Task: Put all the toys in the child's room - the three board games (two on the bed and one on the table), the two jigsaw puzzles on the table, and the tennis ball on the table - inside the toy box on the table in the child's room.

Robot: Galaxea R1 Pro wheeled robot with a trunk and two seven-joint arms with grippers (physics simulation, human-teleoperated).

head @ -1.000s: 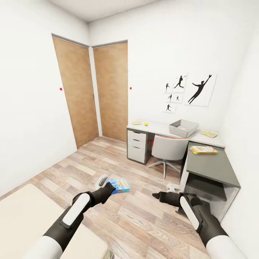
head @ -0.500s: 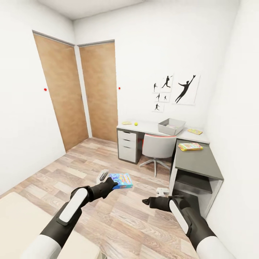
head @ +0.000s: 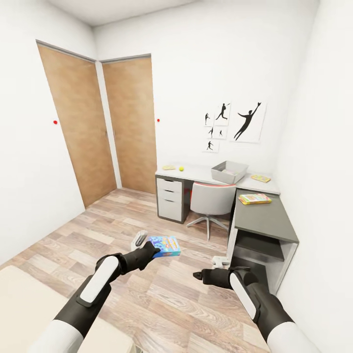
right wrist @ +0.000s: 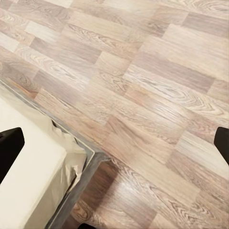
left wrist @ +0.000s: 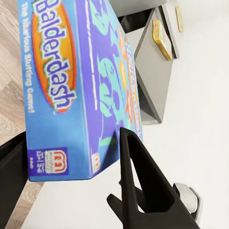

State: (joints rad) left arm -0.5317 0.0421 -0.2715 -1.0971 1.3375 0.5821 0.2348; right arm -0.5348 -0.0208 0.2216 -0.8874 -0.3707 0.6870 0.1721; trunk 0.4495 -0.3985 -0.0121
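My left gripper (head: pixel 153 250) is shut on a blue board game (head: pixel 165 246) lettered "Balderdash" (left wrist: pixel 71 81), held level above the wood floor. The right gripper (head: pixel 198 275) is open with nothing between its fingers, and below it the wrist view shows floor planks and the bed's corner (right wrist: pixel 28 167). Across the room stands the table (head: pixel 201 172) with the grey toy box (head: pixel 229 171) on it. The tennis ball (head: pixel 181 168) lies near a small flat box (head: pixel 168 167). A colourful flat box (head: pixel 254 198) rests on the dark cabinet section, and another (head: pixel 260 178) lies beyond it.
A grey swivel chair (head: pixel 212 198) with a red seat is pushed under the table, between me and the toy box. Two brown doors (head: pixel 130 122) are shut at the left. The bed (head: pixel 24 299) is at my lower left. Wood floor (head: pixel 122 215) stretches ahead.
The whole picture has shifted, so the camera moved: doors and table now sit further left. Both arms keep their pose, and the blue game stays in the left gripper.
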